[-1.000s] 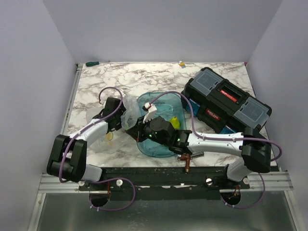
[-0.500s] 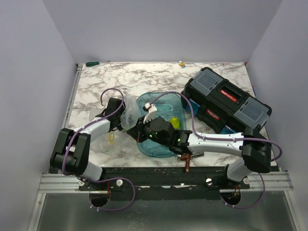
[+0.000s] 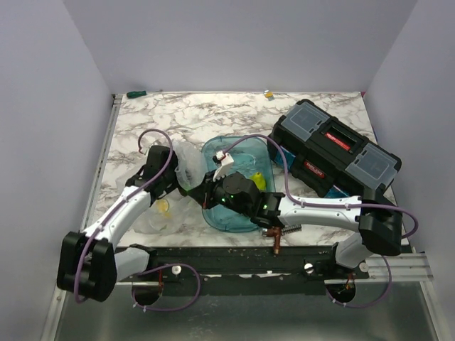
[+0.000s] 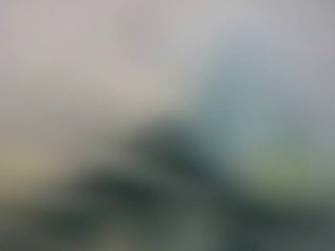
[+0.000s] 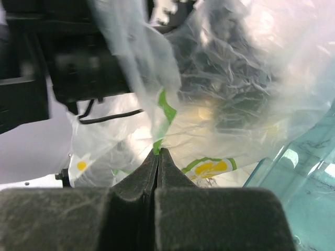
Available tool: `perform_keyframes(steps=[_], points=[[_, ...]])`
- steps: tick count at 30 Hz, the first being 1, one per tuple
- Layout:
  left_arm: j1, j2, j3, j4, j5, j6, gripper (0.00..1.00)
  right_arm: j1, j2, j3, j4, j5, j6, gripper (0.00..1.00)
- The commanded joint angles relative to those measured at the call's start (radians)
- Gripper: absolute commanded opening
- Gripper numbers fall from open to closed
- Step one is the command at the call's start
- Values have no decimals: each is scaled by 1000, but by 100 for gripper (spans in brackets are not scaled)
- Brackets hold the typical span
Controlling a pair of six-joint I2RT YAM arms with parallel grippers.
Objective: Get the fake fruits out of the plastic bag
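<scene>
Right wrist: my right jaws clamped on the plastic bag (image 5: pixel 235 89), left jaws can't tell; I'd hold it taut.

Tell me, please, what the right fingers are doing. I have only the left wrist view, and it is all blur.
Observer: The right fingers are shut on a fold of the plastic bag.
Operator: Where does the bag lie?
Observer: From the top camera, it lies bunched against the left rim of the teal tray.
Operator: Is any fruit out of the bag?
Observer: One yellow fruit appears to lie bare in the tray, beside the right arm.
</scene>
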Motion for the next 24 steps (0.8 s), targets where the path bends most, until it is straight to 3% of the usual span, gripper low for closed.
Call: perform_keyframes(steps=[1,12,17,24], points=[[7,-160,5,-136,-45,121,25,1,-15,-24,33,70,10,1],[18,-581,-65,-265,90,208,21,0,-1,-46,44,168,84,1],[19,-581,-112,-263,166,195,20,-1,-9,-31,49,156,86,1],[19,-517,-163,-247,146,210,20,-1,-74,-12,38,176,25,1]])
